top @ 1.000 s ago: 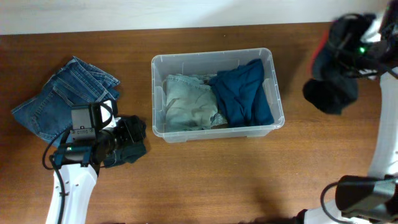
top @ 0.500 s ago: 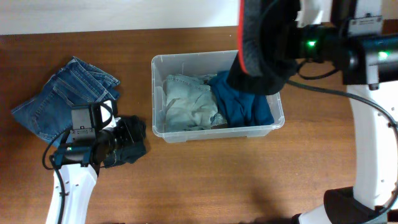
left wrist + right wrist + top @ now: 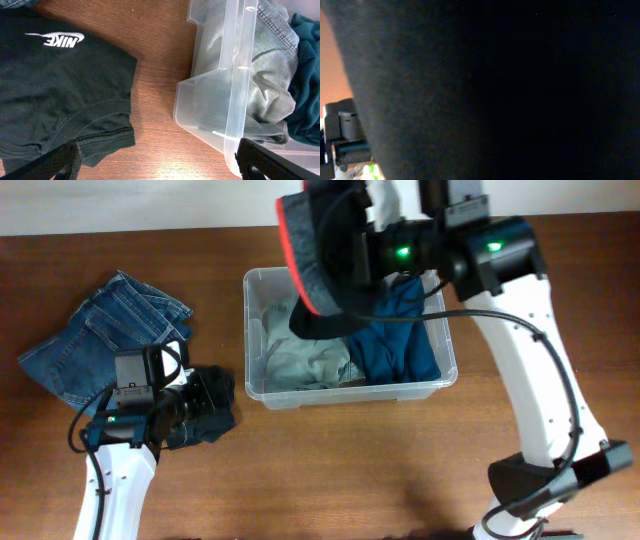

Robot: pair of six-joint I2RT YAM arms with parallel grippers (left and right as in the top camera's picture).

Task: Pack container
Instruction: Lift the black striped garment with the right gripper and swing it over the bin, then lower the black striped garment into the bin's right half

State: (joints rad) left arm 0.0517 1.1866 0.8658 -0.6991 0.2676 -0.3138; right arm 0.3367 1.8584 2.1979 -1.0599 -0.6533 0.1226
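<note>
The container (image 3: 350, 392) sits mid-table (image 3: 350, 470), holding a pale denim piece (image 3: 300, 350) on its left and a teal garment (image 3: 395, 340) on its right; the right gripper (image 3: 372, 242) hangs above the middle of its back edge, apparently clamped on a dark garment with a red edge (image 3: 325, 255), though cloth fills the wrist view and hides the fingers; the left gripper (image 3: 157, 167) is spread wide and empty, low over a black Nike shirt (image 3: 55, 95) just left of the container; folded jeans (image 3: 100, 340) lie further left.
</note>
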